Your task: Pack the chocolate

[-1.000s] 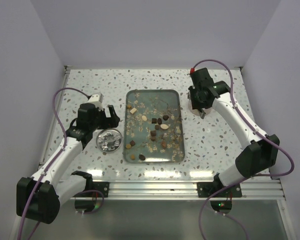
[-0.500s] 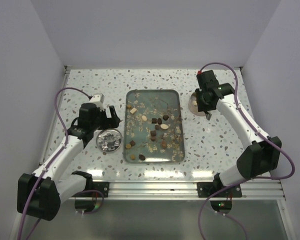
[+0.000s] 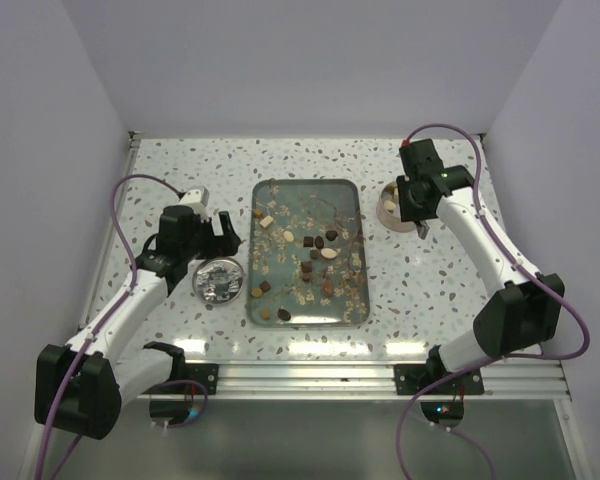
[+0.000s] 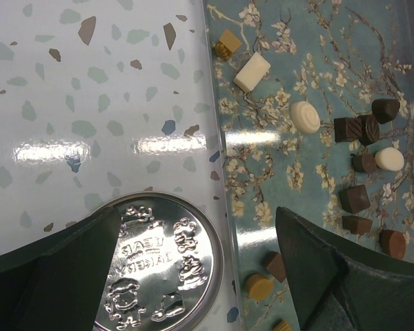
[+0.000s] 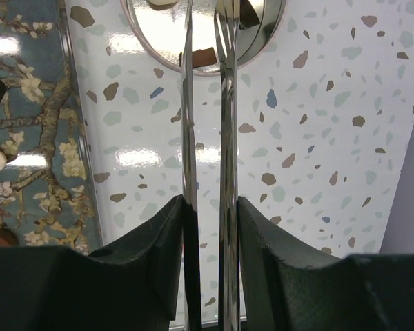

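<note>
Chocolate (image 3: pixel 315 248) lies scattered on the floral tray (image 3: pixel 305 183): dark cubes (image 4: pixel 355 128) and a cream round (image 4: pixel 305 117) show in the left wrist view. My right gripper (image 5: pixel 208 207) is shut on metal tongs (image 5: pixel 225 124), whose blades stand slightly apart with nothing between them. Their tips reach over a round silver tin (image 5: pixel 262 27) holding a brown piece (image 5: pixel 204 56). In the top view the right gripper (image 3: pixel 412 200) sits just right of that tin (image 3: pixel 388 206). My left gripper (image 4: pixel 193 269) hangs open above the embossed silver lid (image 4: pixel 159 269).
Pale blossoms are printed on the tray among the candies. The lid (image 3: pixel 219 280) lies on the speckled table (image 3: pixel 430 290) left of the tray. White walls close in the back and both sides.
My right arm has drawn back to the right, uncovering the tin, and the tongs' blades have spread a little. The left arm has hardly moved.
</note>
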